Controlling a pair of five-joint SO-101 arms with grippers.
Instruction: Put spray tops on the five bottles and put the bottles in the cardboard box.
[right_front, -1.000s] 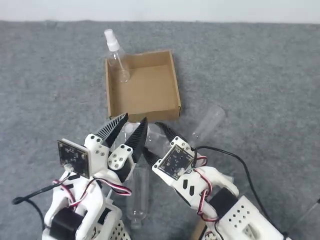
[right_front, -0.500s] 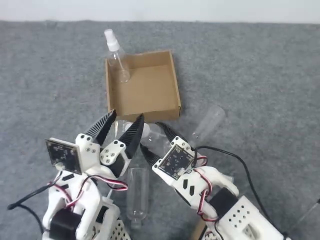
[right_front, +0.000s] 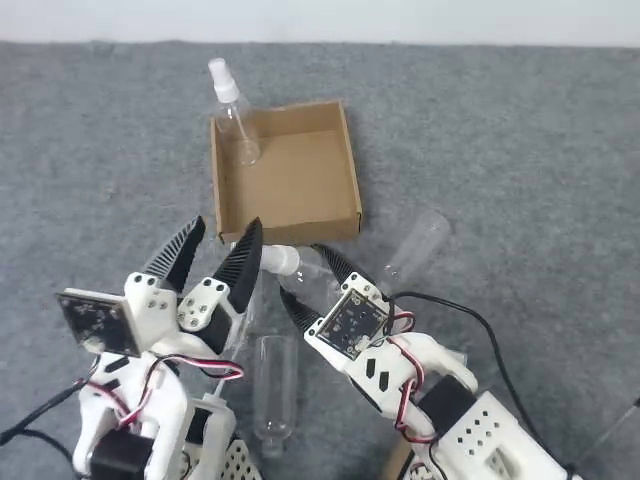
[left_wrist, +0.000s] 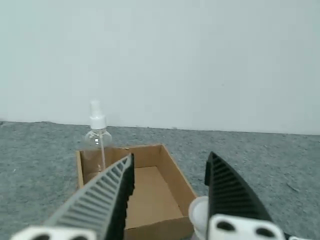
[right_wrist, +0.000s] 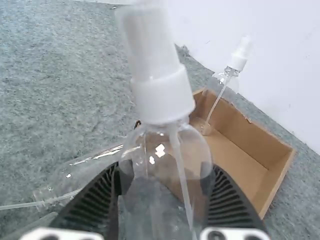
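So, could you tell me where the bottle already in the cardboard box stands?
In the high view, the bottle stands upright in the far left corner of the cardboard box.

Bench (right_front: 520, 150) is mottled grey with a felt-like pile, the wall (left_wrist: 200, 50) is plain and pale, and the cardboard box (right_front: 290, 180) is plain tan-brown. Left pincer (right_front: 226, 224) and right pincer (right_front: 300, 272) have black ribbed fingers on white bodies, with dark circuit boards (right_front: 90, 318) carrying small light marks and wires (right_front: 407, 390) in red, white and black. Held bottle (right_wrist: 165, 165), standing bottle (right_front: 240, 130) and lying bottle (right_front: 273, 385) are clear and colourless; spray tops (right_wrist: 155, 75) are white.
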